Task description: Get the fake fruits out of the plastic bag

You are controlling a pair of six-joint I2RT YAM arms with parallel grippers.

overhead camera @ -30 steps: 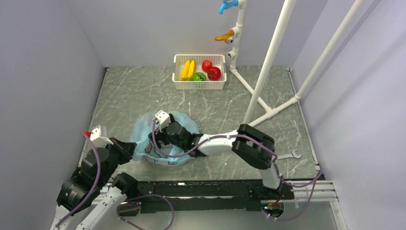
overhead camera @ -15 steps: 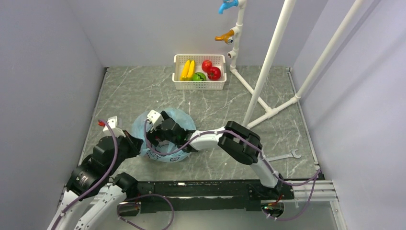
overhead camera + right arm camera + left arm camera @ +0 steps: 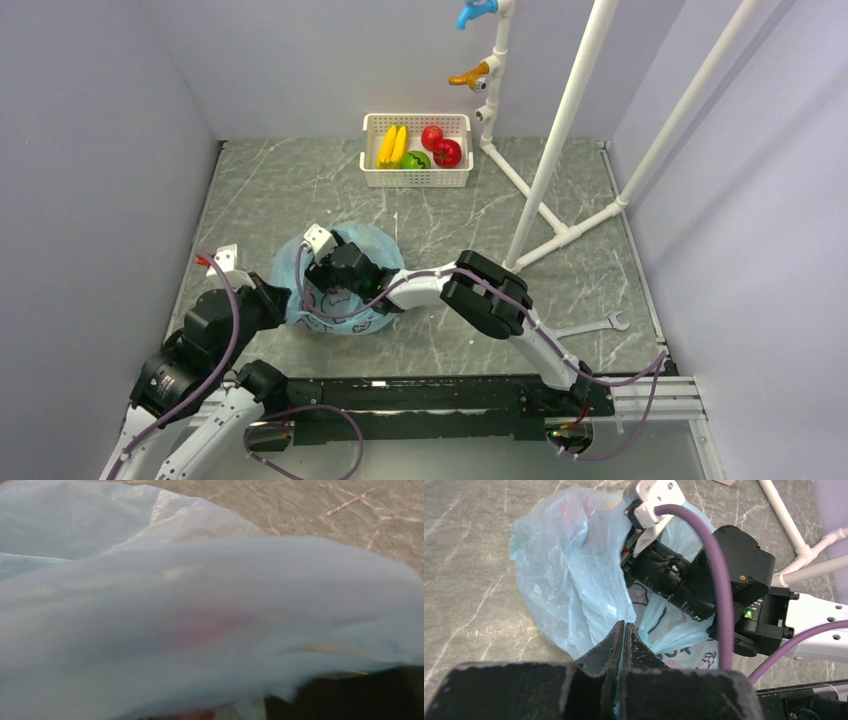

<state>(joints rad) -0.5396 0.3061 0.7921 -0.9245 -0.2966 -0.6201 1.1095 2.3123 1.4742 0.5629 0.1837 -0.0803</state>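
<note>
The light-blue plastic bag [image 3: 345, 290] lies crumpled on the table's near left. My left gripper [image 3: 278, 298] is shut on the bag's near-left edge, with thin film pinched between the fingertips in the left wrist view [image 3: 623, 628]. The bag [image 3: 569, 575] billows beyond them. My right gripper [image 3: 335, 275] is pushed into the bag's mouth, and its fingers are hidden by film. In the right wrist view the bag [image 3: 200, 580] covers almost everything. A blurred red patch [image 3: 200, 625] and a yellowish tint show through it. Two red fake fruits [image 3: 441, 146] lie in the basket.
A white basket [image 3: 416, 178] at the back centre also holds two bananas [image 3: 392, 146] and a green fruit [image 3: 416, 160]. A white pipe frame [image 3: 560, 130] stands at the back right. A wrench [image 3: 600, 323] lies at the near right.
My right arm has reached further left into the bag. My left gripper has stayed nearly in place while holding the bag's edge. The bag has shifted slightly left.
</note>
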